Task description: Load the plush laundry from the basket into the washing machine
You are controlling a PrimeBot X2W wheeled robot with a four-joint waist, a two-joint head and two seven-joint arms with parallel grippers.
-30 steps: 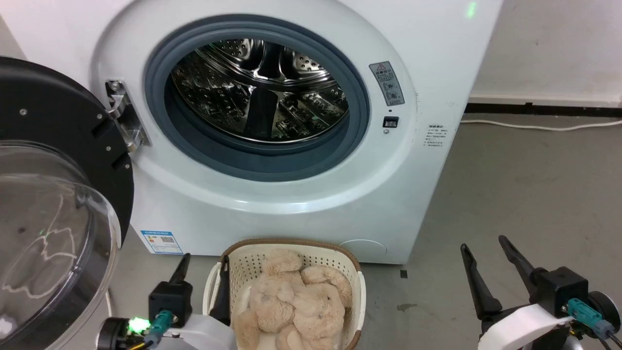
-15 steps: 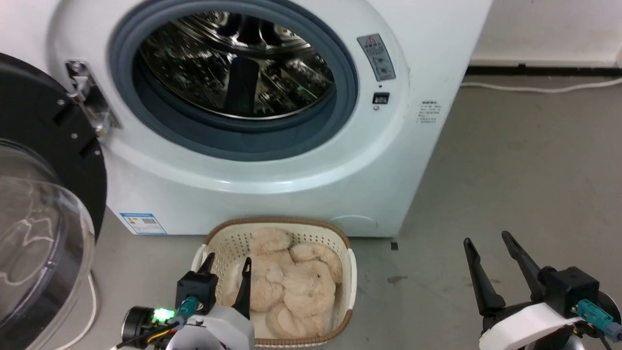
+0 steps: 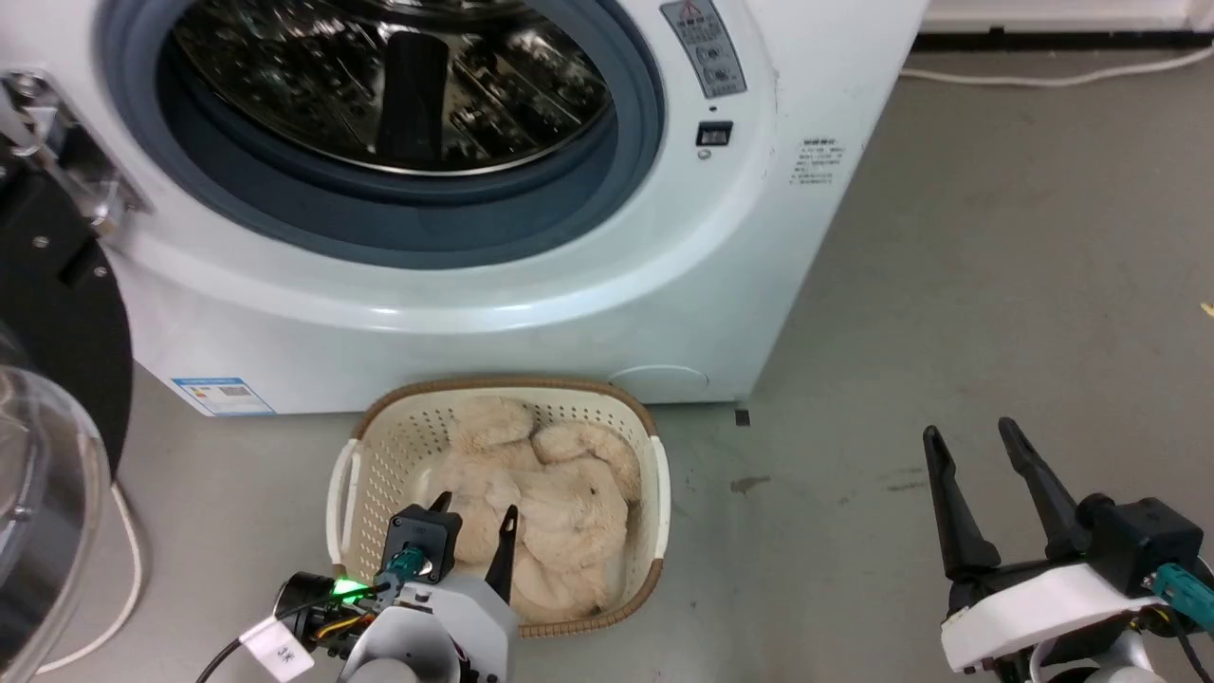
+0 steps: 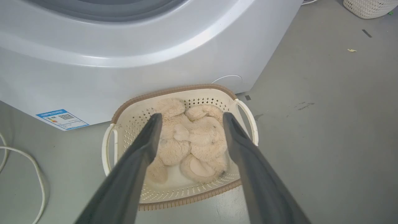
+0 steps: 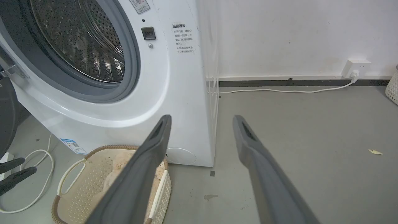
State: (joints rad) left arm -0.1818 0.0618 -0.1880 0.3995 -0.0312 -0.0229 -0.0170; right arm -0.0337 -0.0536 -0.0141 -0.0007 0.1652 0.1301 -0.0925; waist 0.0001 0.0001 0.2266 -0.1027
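The jaws of the left gripper (image 3: 474,505) stand wide and empty above the near side of the basket (image 3: 503,383), where the plush (image 3: 550,503) lies heaped, the basket on the floor (image 3: 948,285) just before the washer (image 3: 531,313) with its door (image 3: 57,323) standing open; the right gripper (image 3: 969,429), also wide and empty, hangs well apart over bare floor. To grasp well, the left should likely drop straight down so its fingers (image 4: 136,161) straddle a thick lobe mid-heap, clear of the basket wall, and close deep rather than on loose fur, lest the bundle slip.

Grey floor (image 5: 311,130) meets a white wall (image 5: 279,31) bearing a socket (image 5: 357,67).
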